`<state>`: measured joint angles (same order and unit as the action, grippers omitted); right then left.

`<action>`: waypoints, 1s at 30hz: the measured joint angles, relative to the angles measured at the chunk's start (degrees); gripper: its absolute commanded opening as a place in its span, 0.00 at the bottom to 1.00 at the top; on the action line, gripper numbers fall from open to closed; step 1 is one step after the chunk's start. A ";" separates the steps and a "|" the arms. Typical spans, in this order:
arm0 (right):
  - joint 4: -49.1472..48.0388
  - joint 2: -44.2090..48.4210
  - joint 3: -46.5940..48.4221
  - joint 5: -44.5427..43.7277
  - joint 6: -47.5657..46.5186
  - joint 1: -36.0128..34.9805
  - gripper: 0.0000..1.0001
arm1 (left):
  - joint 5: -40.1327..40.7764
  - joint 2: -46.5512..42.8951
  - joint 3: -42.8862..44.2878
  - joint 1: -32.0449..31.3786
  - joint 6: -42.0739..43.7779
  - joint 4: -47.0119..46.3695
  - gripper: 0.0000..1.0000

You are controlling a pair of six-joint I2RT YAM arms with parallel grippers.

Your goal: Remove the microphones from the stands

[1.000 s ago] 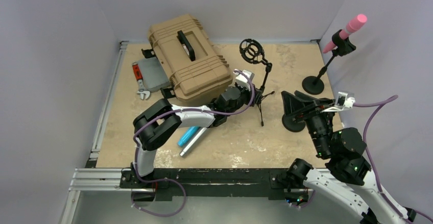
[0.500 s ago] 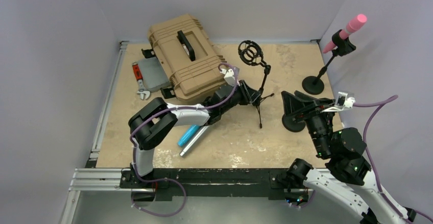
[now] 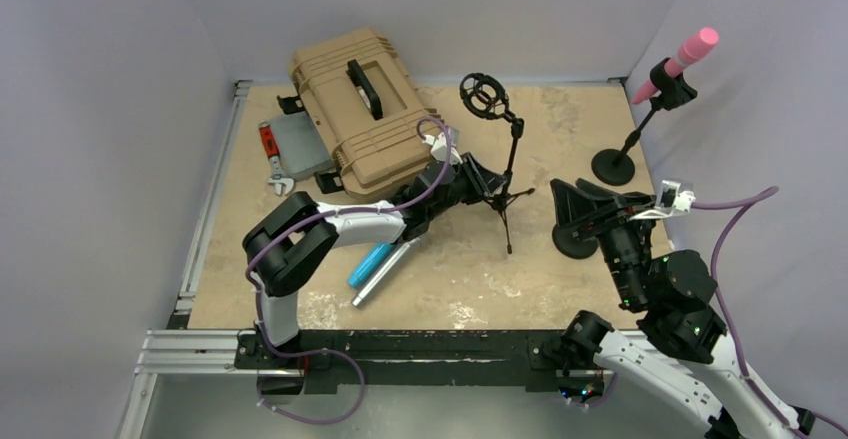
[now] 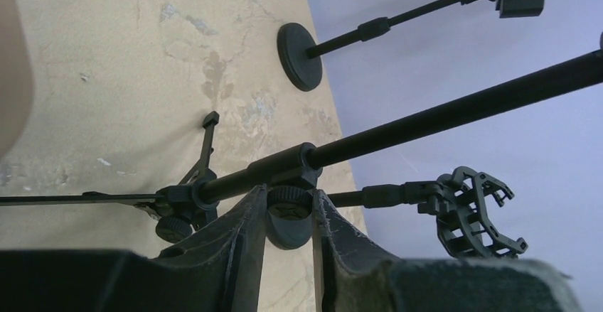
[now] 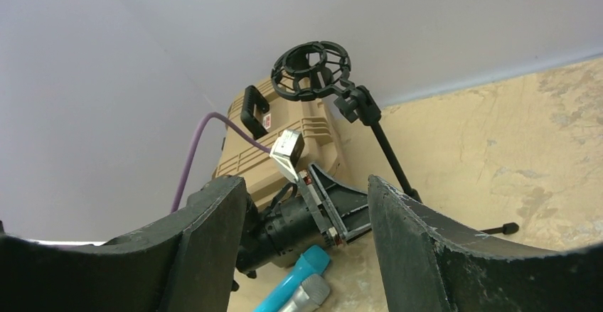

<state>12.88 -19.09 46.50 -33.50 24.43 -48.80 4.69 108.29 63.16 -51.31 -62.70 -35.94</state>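
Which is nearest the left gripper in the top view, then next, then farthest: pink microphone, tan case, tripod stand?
1. tripod stand, held by the left gripper.
2. tan case, close on the left.
3. pink microphone, far right back corner.

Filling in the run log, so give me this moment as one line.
left end effector: shut on tripod stand | right end effector: open, empty | pink microphone: on round-base stand, untouched

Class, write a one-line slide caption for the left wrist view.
Left claw closed on the knob of the tripod stand, with an empty shock mount at right and a round-base stand beyond.
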 measured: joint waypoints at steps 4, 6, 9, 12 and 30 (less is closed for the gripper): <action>0.00 0.04 -0.24 -0.02 0.00 0.02 0.62 | 2.23 -2.54 0.00 -0.59 5.40 4.57 0.50; 0.00 0.04 -0.48 0.00 0.02 0.02 0.62 | 3.85 -3.76 0.02 -0.94 8.46 6.01 0.57; 0.02 0.02 -0.87 0.00 0.02 0.00 0.62 | 5.31 -4.83 0.07 -1.73 12.07 7.39 0.61; 0.04 0.02 -0.98 -0.02 0.02 0.00 0.62 | 5.97 -5.01 -0.11 -2.47 15.23 7.80 0.58; 0.09 0.02 -1.75 0.07 0.24 0.00 0.62 | 18.62 -7.91 -2.69 -12.46 47.74 6.97 0.46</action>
<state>12.97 -19.07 44.75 -33.43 24.67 -48.80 23.31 100.38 60.47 -63.77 -14.96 -28.97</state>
